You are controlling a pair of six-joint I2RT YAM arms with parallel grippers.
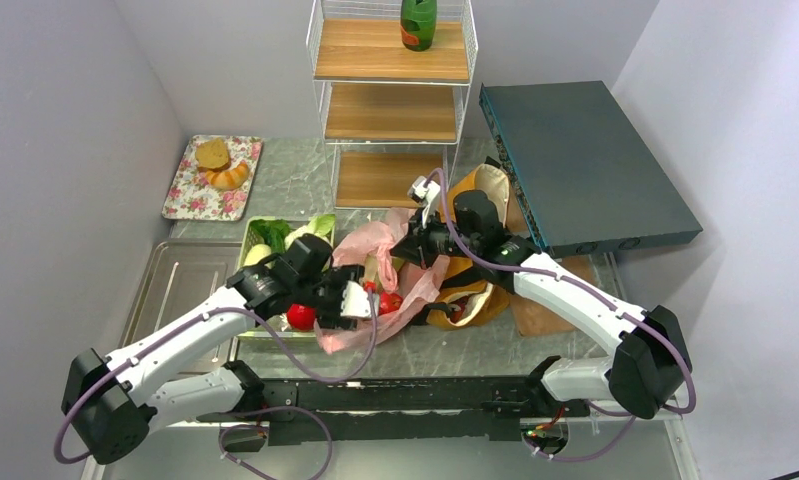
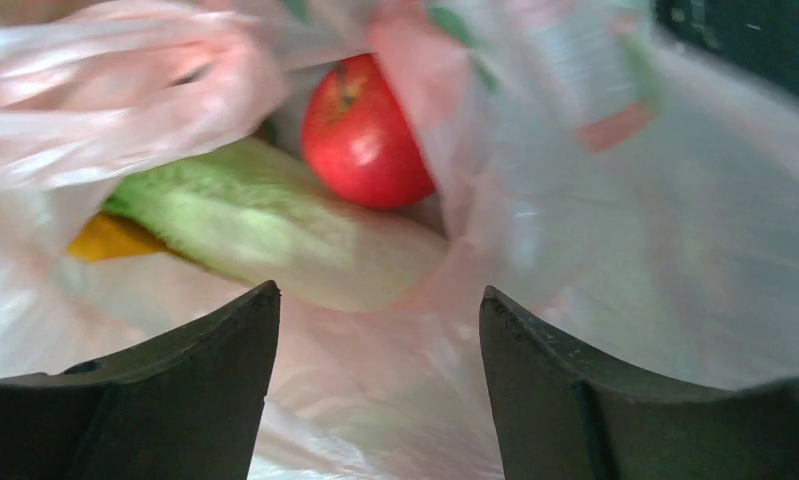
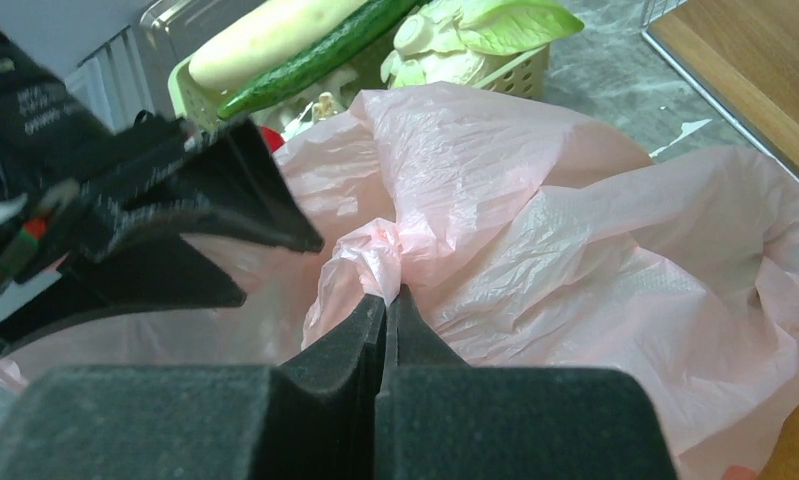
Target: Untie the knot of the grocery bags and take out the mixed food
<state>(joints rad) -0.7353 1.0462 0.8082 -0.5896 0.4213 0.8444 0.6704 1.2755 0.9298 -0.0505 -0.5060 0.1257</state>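
Right wrist: right gripper (image 3: 387, 296) is clamping pink bag (image 3: 575, 250), likely holding its mouth up while left gripper (image 2: 380, 300), spread and empty, is facing apple (image 2: 365, 135).

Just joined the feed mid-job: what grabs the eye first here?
The crumpled pink bag lies mid-scene. The right gripper is shut, pinching a bunch of its plastic. The left gripper stands open at its mouth, where a red fruit and a pale green vegetable show.
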